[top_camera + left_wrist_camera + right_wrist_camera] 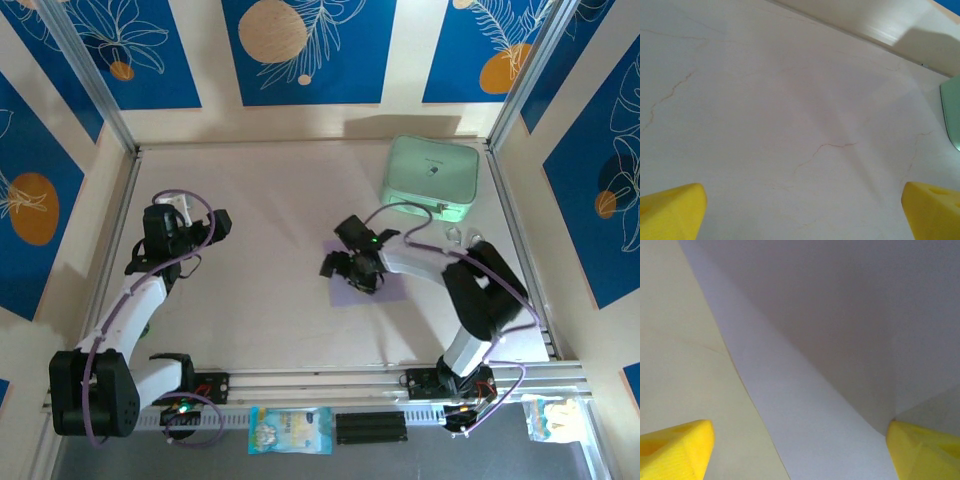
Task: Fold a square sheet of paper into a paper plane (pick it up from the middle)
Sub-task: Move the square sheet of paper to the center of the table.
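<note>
The pale lilac sheet of paper [392,287] lies flat near the middle of the table. My right gripper [352,270] hovers low over its left part, jaws open. In the right wrist view the sheet of paper [820,405] spreads between the two yellow fingertips [675,447], its left edge running diagonally across the table, and part of it lies in shadow. Nothing is held. My left gripper [190,212] stands open at the left of the table, far from the paper, and its yellow fingertips [670,212] frame bare tabletop.
A mint-green rounded case [431,177] rests at the back right, and its edge [951,112] shows in the left wrist view. Metal frame rails border the table. A small packet [290,430] lies on the near rail in front of the arm bases.
</note>
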